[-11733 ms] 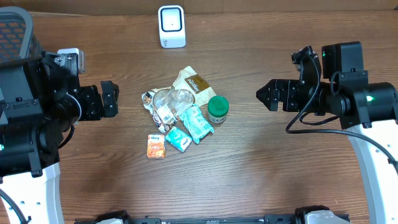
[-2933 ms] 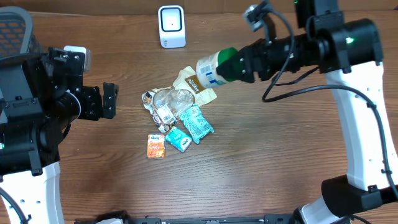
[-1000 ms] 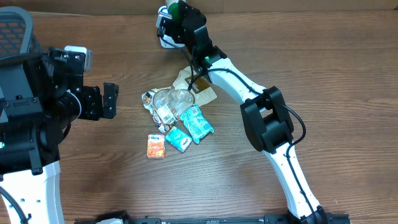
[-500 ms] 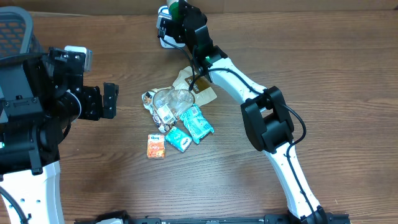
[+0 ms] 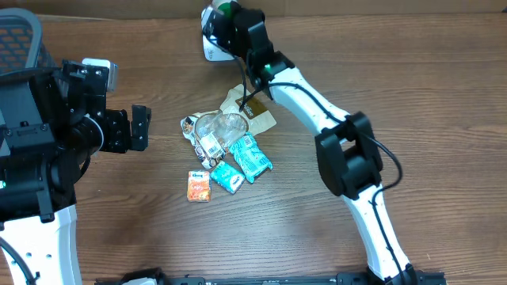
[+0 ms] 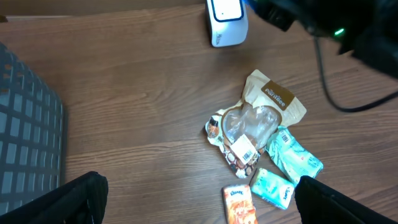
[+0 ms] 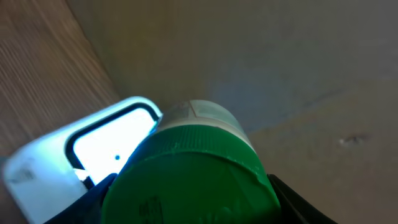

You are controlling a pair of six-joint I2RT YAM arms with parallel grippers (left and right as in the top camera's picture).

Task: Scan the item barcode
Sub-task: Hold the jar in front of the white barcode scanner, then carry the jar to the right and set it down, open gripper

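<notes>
We hold the round, smooth green-capped bottle point(image 7: 189, 174) clamped in our right gripper point(image 5: 228, 17), just in front of the white, boxy scanner point(image 7: 106, 146). The bottle's label is hidden. Our left gripper point(image 5: 140, 127) gapes empty near the crinkly packets point(image 5: 230, 150).

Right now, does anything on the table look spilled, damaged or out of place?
Nothing looks spilled or broken. The only untidy spot is the heap of packets mid-table: they overlap at odd angles, with a clear wrapper lying over the brown pouch. The bottle is held in front of the upright scanner.
</notes>
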